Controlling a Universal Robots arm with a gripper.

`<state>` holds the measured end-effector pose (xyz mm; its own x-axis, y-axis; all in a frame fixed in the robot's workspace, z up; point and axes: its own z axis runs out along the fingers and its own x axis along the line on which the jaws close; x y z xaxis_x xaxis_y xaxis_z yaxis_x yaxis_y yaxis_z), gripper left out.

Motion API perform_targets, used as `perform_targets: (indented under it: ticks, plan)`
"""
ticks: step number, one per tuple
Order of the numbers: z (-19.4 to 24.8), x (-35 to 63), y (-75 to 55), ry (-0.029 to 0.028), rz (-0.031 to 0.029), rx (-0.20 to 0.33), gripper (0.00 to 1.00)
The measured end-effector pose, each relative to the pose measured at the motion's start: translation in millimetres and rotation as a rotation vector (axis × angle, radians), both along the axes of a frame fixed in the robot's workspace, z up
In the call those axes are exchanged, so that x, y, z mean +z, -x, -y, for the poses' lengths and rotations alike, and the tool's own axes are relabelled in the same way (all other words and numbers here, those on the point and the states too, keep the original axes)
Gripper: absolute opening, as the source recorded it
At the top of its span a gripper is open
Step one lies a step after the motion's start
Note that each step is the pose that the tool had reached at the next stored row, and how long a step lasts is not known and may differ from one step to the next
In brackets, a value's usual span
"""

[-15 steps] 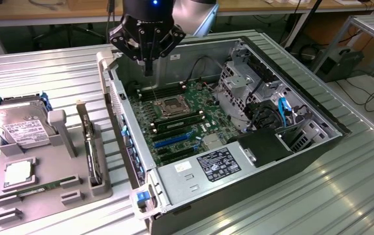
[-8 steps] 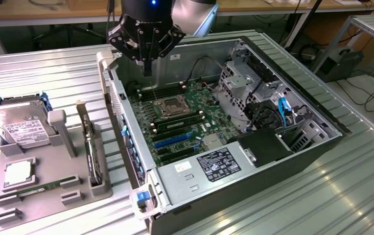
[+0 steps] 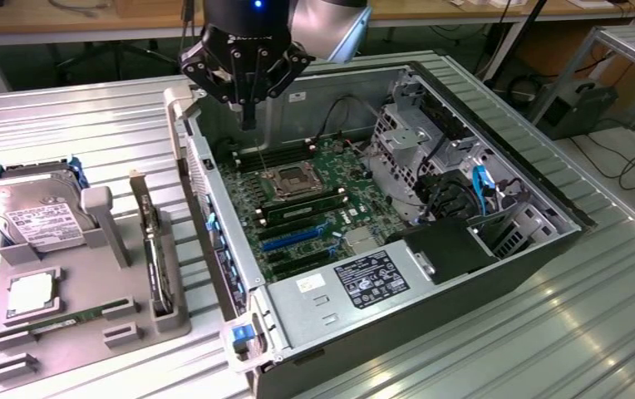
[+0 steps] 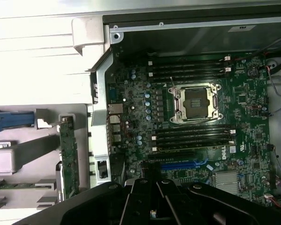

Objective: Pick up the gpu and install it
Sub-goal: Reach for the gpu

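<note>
exterior: high, oblique over open case (image 3: 440,349) | wrist: straight down, near motherboard (image 4: 253,136) | shared: motherboard, cpu socket (image 3: 294,180)

In the wrist view, my pincer's (image 4: 152,199) black body covers the motherboard's (image 4: 253,140) lower edge and part of the blue slot (image 4: 182,165). One end of the graphics card (image 4: 69,159) disappears behind it. The power supply label (image 3: 367,278) is too small for me to read.
</note>
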<state>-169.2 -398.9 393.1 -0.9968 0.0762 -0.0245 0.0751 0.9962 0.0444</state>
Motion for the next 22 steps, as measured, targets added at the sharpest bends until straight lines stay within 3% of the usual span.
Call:
perform_targets:
  ticks: [22]
  plan:
    - [0.0, 0.0, 6.4, 0.0001, -0.0001, 0.0, 0.11]
